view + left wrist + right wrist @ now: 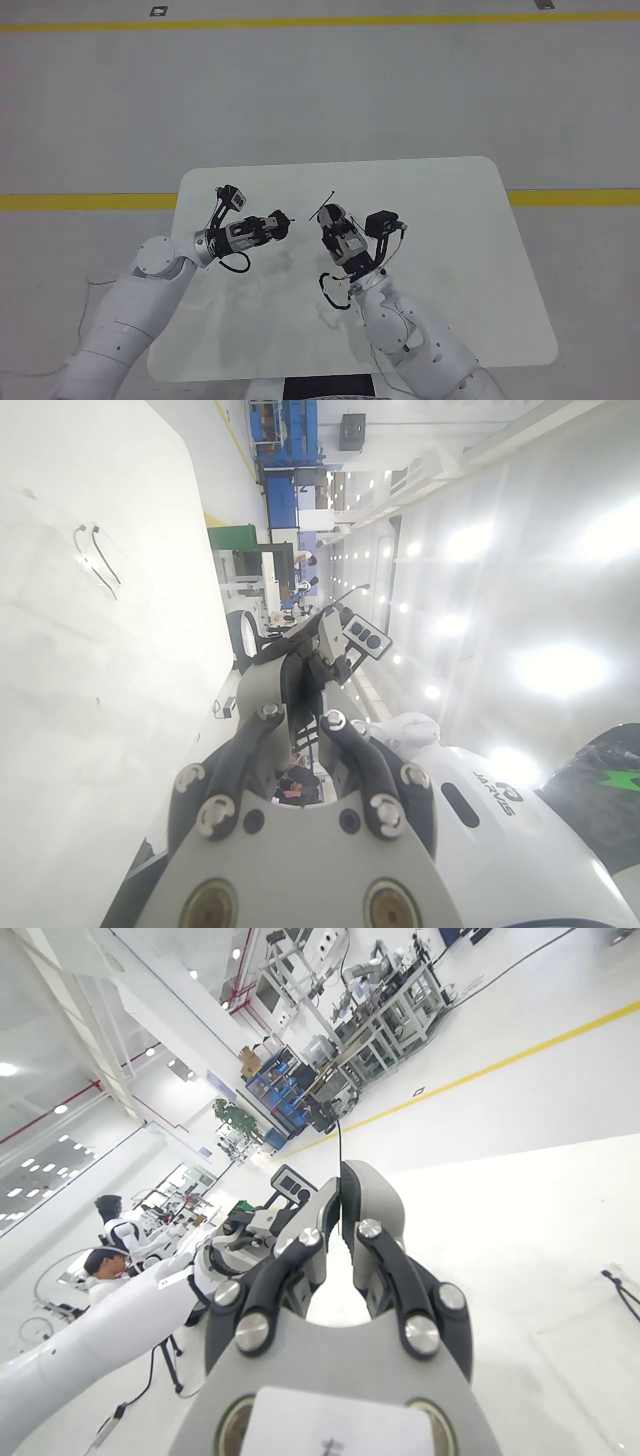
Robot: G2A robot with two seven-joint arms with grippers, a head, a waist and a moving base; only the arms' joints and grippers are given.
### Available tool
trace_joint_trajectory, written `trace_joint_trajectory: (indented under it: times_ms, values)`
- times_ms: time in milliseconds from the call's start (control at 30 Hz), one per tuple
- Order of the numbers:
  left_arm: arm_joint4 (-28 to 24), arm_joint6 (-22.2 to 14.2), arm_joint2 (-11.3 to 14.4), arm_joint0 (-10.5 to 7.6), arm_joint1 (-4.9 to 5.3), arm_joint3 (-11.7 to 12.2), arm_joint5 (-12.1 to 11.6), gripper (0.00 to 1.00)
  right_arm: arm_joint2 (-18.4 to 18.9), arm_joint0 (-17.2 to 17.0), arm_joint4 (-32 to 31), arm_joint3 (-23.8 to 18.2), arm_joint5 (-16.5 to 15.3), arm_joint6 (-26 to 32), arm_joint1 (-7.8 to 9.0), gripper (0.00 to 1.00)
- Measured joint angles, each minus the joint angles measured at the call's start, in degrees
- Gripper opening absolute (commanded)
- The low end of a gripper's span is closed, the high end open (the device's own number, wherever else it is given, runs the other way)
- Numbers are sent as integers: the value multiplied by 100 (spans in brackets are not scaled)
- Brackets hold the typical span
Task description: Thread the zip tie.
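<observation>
Right wrist view: thin, straight black zip tie (339, 1143) pinched by right tool (341, 1190).

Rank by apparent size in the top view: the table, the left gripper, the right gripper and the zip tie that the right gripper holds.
1. table
2. left gripper and right gripper: they look alike, so I do not rank them
3. zip tie: a thin strand, clearly the smallest

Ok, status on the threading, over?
Right hand shut on tie, tail sticking out. Left hand shut, small dark bit at its tip, unclear what. Hands apart. Spare ties lie on table, clear of both hands.
</observation>
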Motion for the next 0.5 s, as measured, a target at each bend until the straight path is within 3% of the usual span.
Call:
trace_joint_trajectory:
  times_ms: [100,267,500]
  values:
    - [0,0,0,0,0,0,0,0,-143,49,24,40,224,-279,-83,0]
    - [0,0,0,0,0,0,0,0,-299,69,82,171,342,-471,-181,0]
    - [0,0,0,0,0,0,0,0,-366,78,44,200,200,-497,-210,0]
